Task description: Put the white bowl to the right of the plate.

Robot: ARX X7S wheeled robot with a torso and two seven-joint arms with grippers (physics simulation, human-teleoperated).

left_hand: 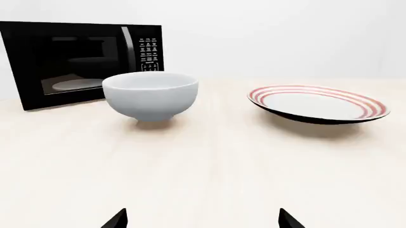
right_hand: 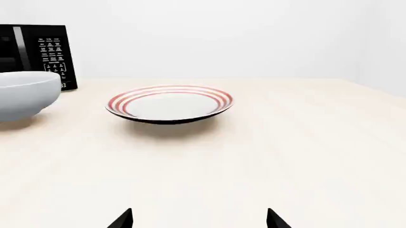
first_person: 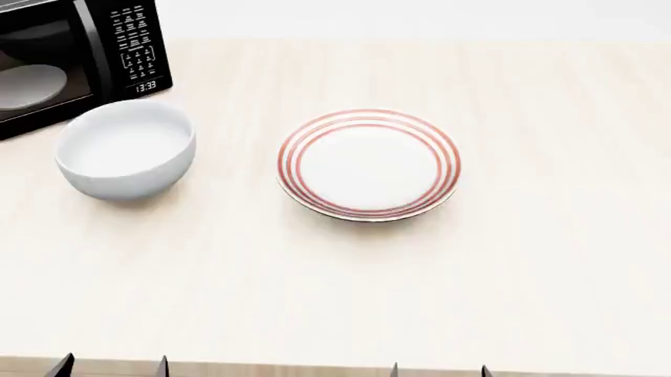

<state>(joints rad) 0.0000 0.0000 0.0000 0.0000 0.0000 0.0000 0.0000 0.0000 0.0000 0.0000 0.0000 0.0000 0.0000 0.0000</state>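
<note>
A: The plate (first_person: 368,164) sits mid-counter (first_person: 524,275), and the white bowl (first_person: 125,148) stands well apart on its left

B: Right behind that bowl, at the far left corner, there's the microwave (first_person: 74,55), with a dish (first_person: 30,85) inside it

A: Both sets of fingers, left (first_person: 113,367) and right (first_person: 438,370), sit at the near edge, well short of everything

Only the dark fingertips of each arm show, at the near edge of the head view. The left gripper (first_person: 110,367) has its jaws spread apart, holding nothing. The right gripper (first_person: 441,370) likewise has its jaws parted and bare, both pointing forward, low and level.
</note>
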